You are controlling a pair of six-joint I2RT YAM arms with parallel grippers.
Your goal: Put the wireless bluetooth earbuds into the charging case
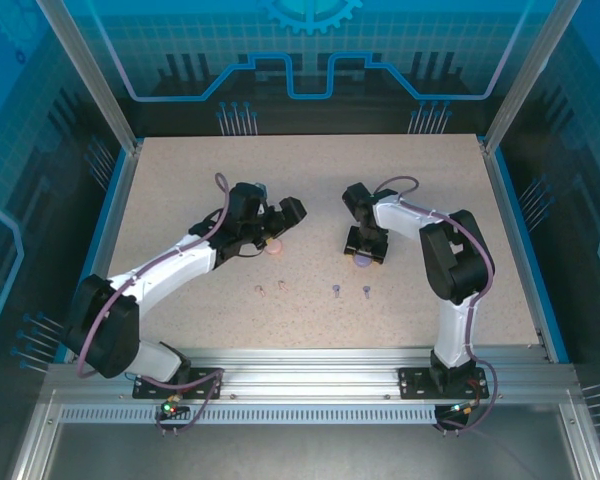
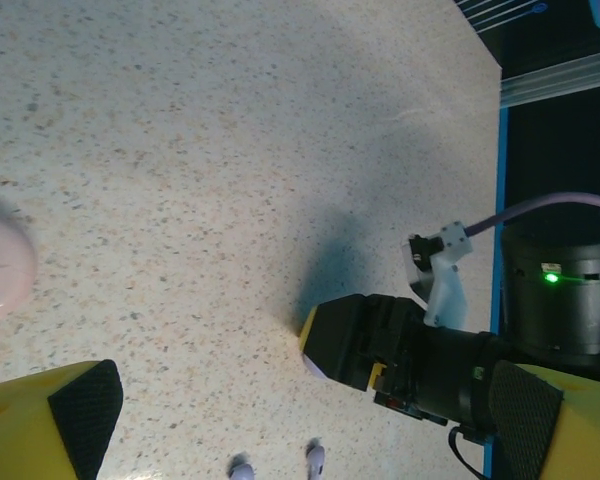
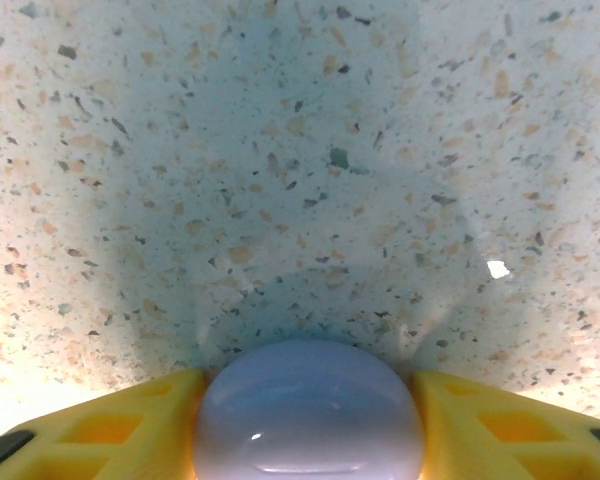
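The right pincer (image 1: pixel 365 248) is down at the surface (image 1: pixel 180 200), closed to the width of the purple case (image 3: pixel 310 410). Its yellow fingers (image 3: pixel 130 425) touch the case's rounded sides, left and right. The case's dome looks closed and sits on the surface. This grip most likely steadies the case so that it can be opened or turned before anything goes in.

The left pincer (image 1: pixel 280 225) hangs with its jaws spread wide and holds nothing. It hovers well above the pink case (image 1: pixel 274 247), which lies slightly to one side of the jaws and not between them. The wide spread suits a round body that has to be straddled from above.

All four earbuds are still outside the cases, in a loose row nearer the arm bases. The pink earbuds (image 1: pixel 261 288) lie on the left, near the pink case. The purple earbuds (image 1: pixel 336 290) lie on the right, near the purple case. Each pair sits on the side of its own colour, so either arm can reach its pair without crossing over. Insertion has not begun. The lids probably have to be opened first.
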